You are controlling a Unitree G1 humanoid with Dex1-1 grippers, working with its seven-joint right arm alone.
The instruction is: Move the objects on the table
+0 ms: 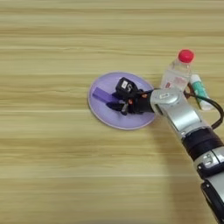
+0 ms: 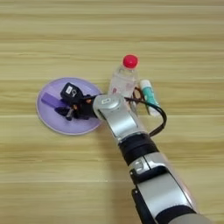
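A flat purple block (image 1: 101,94) lies on a round lavender plate (image 1: 131,120) in the middle of the table (image 1: 52,166). My right gripper (image 1: 117,97) reaches over the plate from the right. Its black fingers are closed on the block's right end. The block rests flat on the plate. A small teal tube (image 1: 199,89) with white ends lies on the wood to the right, just beyond a clear bottle and behind my forearm (image 2: 120,118).
A clear bottle with a red cap (image 1: 178,72) stands right of the plate, close to my wrist. A black cable (image 2: 155,113) loops from the arm next to the tube.
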